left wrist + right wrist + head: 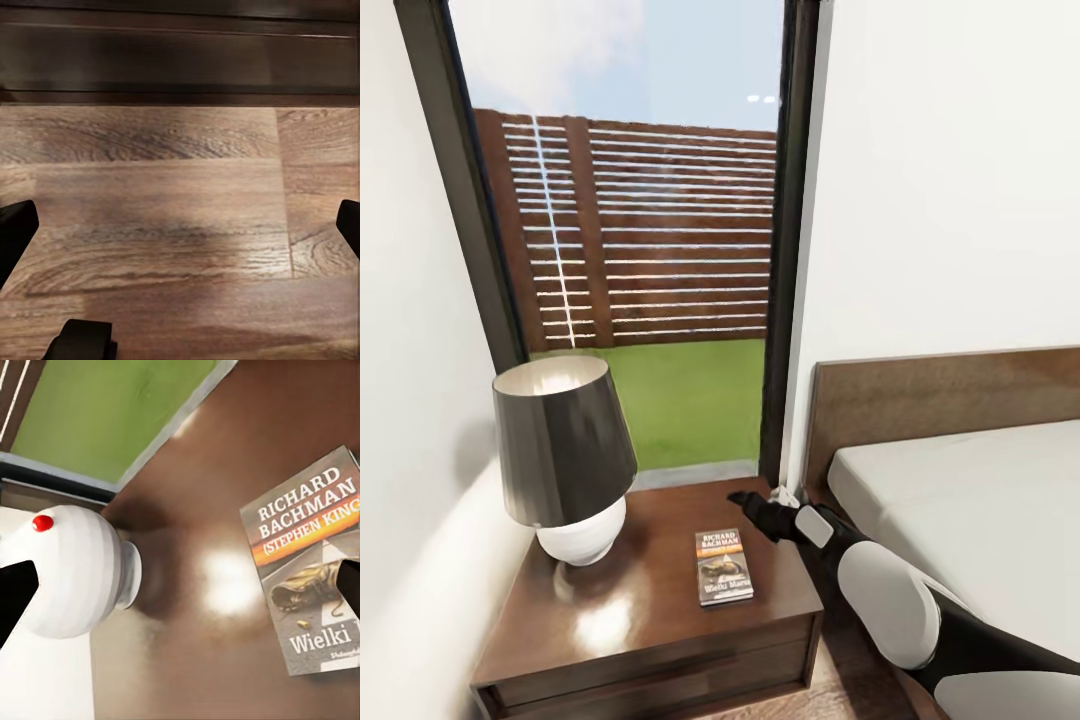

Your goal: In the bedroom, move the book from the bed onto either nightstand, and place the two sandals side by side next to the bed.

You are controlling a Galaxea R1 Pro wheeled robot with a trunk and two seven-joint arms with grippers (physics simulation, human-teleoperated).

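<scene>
The small dark paperback book (723, 567) with an orange band lies flat on the glossy dark brown wooden nightstand (650, 610), long axis running near to far, title end far. Beyond it, the right gripper (745, 500) hovers, fingers spread, empty. The left gripper (180, 225) gapes over the wood-plank floor (165, 187).

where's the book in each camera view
Head view: the book lies flat on the nightstand, right of the lamp, near the right gripper.
Right wrist view: the book lies at the picture's right edge, cover up, partly cut off.
Left wrist view: not in it; plank floor.
Shared landmark: the lamp's white base, seen in head and right wrist views.
</scene>
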